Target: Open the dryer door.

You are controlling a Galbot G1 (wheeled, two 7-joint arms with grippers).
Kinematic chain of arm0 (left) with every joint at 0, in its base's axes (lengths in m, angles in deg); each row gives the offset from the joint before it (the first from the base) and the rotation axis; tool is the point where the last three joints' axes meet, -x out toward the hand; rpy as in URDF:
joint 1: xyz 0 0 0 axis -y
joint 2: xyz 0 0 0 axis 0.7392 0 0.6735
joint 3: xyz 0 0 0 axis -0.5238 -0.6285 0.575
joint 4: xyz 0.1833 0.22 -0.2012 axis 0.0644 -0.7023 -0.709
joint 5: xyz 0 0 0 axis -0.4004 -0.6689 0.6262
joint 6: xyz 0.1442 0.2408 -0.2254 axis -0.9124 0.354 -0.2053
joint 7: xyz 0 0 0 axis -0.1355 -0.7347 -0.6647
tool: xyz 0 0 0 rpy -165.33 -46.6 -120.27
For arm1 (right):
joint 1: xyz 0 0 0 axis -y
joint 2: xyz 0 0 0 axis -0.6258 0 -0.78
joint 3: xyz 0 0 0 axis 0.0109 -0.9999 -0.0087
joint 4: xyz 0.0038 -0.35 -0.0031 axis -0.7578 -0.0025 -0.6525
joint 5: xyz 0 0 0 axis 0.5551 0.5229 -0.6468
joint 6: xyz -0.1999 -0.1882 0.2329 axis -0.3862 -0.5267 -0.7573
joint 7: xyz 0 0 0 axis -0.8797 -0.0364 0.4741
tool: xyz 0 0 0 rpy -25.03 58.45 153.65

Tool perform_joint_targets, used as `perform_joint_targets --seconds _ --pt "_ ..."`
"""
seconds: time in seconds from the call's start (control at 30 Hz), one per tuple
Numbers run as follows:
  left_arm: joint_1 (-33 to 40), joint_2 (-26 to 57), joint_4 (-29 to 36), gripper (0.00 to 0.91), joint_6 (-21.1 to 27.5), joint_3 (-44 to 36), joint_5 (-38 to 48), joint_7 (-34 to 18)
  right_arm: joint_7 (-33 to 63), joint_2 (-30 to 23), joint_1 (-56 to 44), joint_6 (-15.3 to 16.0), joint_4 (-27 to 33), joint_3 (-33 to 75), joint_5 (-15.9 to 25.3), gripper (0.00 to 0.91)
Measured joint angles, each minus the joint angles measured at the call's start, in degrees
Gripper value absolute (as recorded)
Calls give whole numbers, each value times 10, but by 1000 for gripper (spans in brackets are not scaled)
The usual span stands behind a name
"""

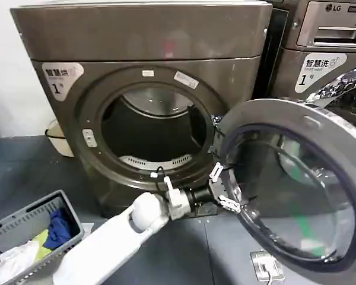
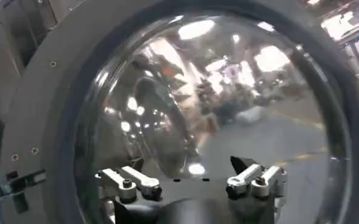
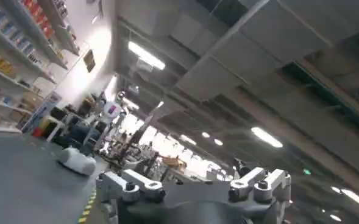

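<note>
Dryer (image 1: 136, 41) fills the view ahead w/ the LG machine (image 1: 326, 53) to its right, dryer door (image 1: 296, 184) swung wide across that machine's front, laundry basket (image 1: 29, 234) on floor at left, my left gripper (image 1: 224, 188) spread open, holding nothing, at door's inner rim; wrist cam adds the glass (image 2: 228, 97) close up.

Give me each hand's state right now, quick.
Left hand: open, empty, beside the grey inner side of the big round chrome-rimmed dryer door.
Right hand: open, empty, pointed at a ceiling.
</note>
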Motion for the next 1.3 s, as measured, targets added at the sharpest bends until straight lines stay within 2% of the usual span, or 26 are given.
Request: perform_joint_targets --seconds 0.37,0.73,1.07,1.3 --pt "14 -35 -28 907 2 -5 -3 0 -3 -5 4 1 -10 -4 0 907" --pt "6 -28 -18 907 5 -2 -2 0 -8 -7 8 1 -13 -8 -1 907" --pt "-47 46 67 907 32 30 16 -4 -14 -7 25 9 -22 -20 -1 907" --pt "-138 124 164 907 112 109 44 -77 -14 -5 28 7 -14 -20 0 907"
